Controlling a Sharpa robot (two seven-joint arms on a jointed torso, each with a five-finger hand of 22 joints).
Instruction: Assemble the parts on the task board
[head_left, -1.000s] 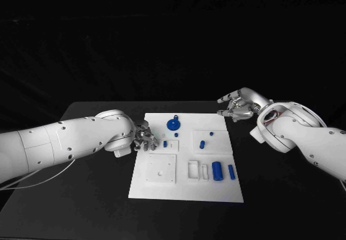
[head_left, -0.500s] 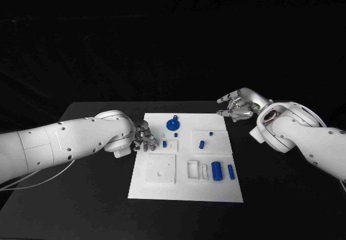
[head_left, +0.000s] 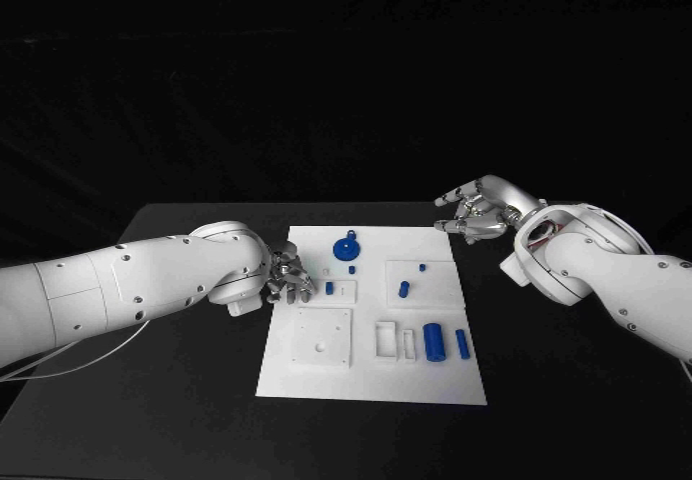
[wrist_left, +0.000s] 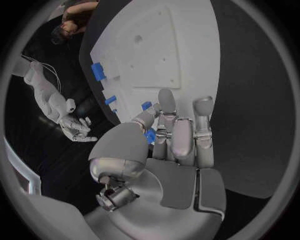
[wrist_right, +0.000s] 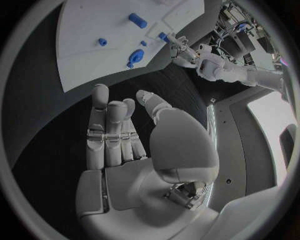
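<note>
Left hand: the left hand (head_left: 286, 279) sits at the left edge of the task board (head_left: 372, 380), in the same spot as a second ago; no shift is visible.
Right hand: the right hand (head_left: 473, 213) hangs over the bench (head_left: 173, 400) just beyond the board's far right corner, placed as before.
Parts: the blue parts (head_left: 434, 343) lie where they lay in the earlier pictures.

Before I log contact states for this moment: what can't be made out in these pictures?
- Head view: whether the left hand touches the task board; its fingers lie over the edge.
- Left wrist view: a small blue part, half hidden behind the thumb.
- Head view: the tiny part, too small to identify.
</note>
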